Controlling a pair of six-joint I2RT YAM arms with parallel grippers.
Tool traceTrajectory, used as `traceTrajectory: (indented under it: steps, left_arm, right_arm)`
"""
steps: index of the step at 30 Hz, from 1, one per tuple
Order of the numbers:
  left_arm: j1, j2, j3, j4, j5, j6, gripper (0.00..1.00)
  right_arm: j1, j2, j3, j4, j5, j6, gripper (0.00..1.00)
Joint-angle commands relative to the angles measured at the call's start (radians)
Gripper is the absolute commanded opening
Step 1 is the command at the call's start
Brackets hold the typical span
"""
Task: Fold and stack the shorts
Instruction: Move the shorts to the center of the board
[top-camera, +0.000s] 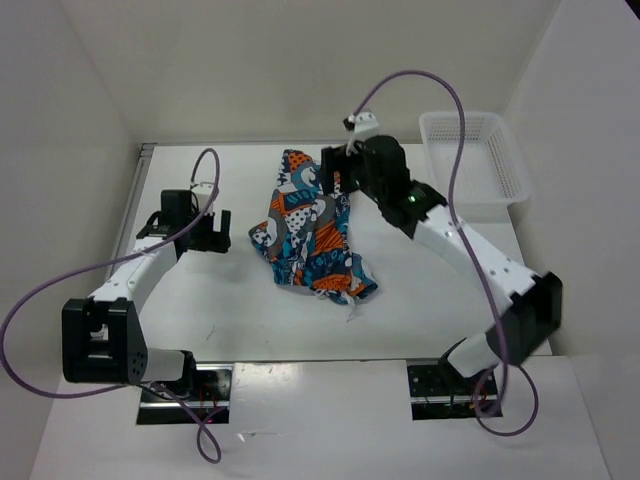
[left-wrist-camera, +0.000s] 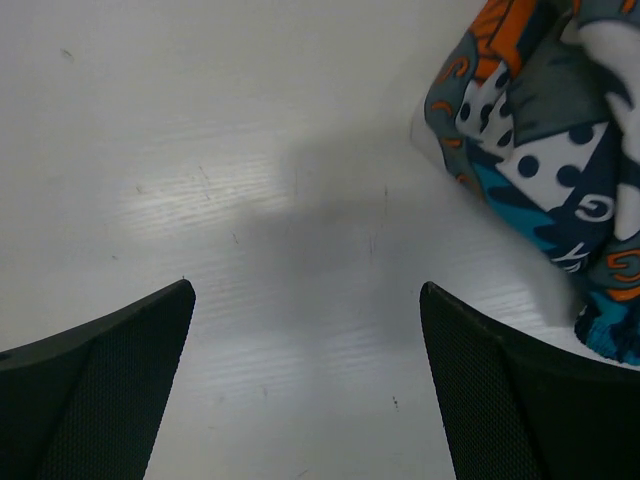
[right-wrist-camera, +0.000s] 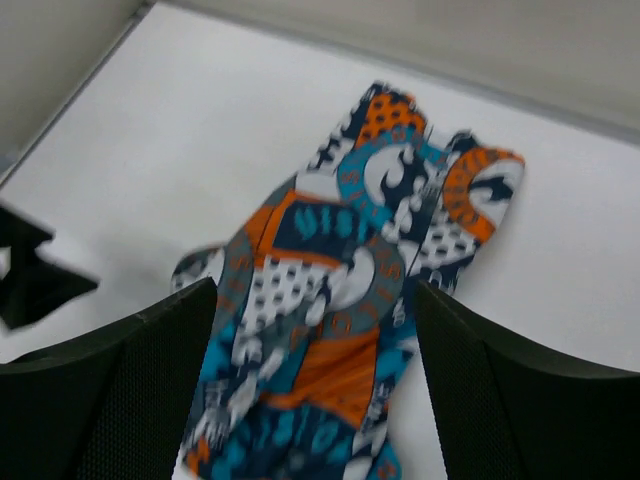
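Note:
The patchwork shorts (top-camera: 312, 228) lie crumpled in a long heap on the middle of the white table, running from the back toward the front. My right gripper (top-camera: 335, 180) hangs open above their far end; in the right wrist view the shorts (right-wrist-camera: 340, 300) lie below, between the open fingers (right-wrist-camera: 500, 390), with nothing held. My left gripper (top-camera: 212, 232) is open and empty just left of the shorts, low over bare table. In the left wrist view the shorts (left-wrist-camera: 545, 150) fill the upper right corner, beside the right finger (left-wrist-camera: 520, 390).
A white mesh basket (top-camera: 475, 155) stands at the back right corner of the table. White walls close in the table at the back and both sides. The table (top-camera: 220, 310) is bare left of and in front of the shorts.

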Motion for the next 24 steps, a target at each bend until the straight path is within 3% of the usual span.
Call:
traceTrajectory:
  steps: [1, 4, 8, 9, 12, 19, 21, 23, 24]
  left_arm:
    - [-0.035, 0.041, -0.001, 0.027, 0.015, 0.004, 1.00]
    - [-0.081, 0.101, -0.012, 0.064, 0.028, 0.004, 1.00]
    - [-0.113, 0.154, 0.007, 0.098, 0.037, 0.004, 1.00]
    - [-0.125, 0.164, 0.007, 0.098, 0.037, 0.004, 1.00]
    - [-0.135, 0.173, 0.007, 0.107, 0.037, 0.004, 1.00]
    - [-0.156, 0.164, -0.012, 0.139, 0.037, 0.004, 1.00]
    - [-0.156, 0.164, -0.024, 0.149, 0.037, 0.004, 1.00]
    - [-0.156, 0.164, -0.035, 0.158, 0.028, 0.004, 1.00]
    - [-0.156, 0.164, -0.035, 0.158, 0.028, 0.004, 1.00]
  right_arm:
    - [0.037, -0.140, -0.267, -0.011, -0.005, 0.017, 0.84]
    - [0.097, -0.177, -0.434, -0.075, 0.020, 0.026, 0.81]
    - [0.263, -0.186, -0.547, -0.017, 0.043, -0.028, 0.79]
    - [0.331, -0.174, -0.547, 0.034, 0.055, -0.044, 0.79]
    - [0.382, -0.088, -0.503, 0.089, 0.031, -0.085, 0.79]
    - [0.456, 0.273, -0.285, 0.049, 0.132, -0.150, 0.79]
    - [0.456, 0.330, -0.257, 0.038, 0.188, -0.121, 0.70]
    - [0.456, 0.405, -0.206, -0.015, 0.201, -0.099, 0.48]
    - [0.456, 0.424, -0.173, -0.035, 0.228, -0.099, 0.28]
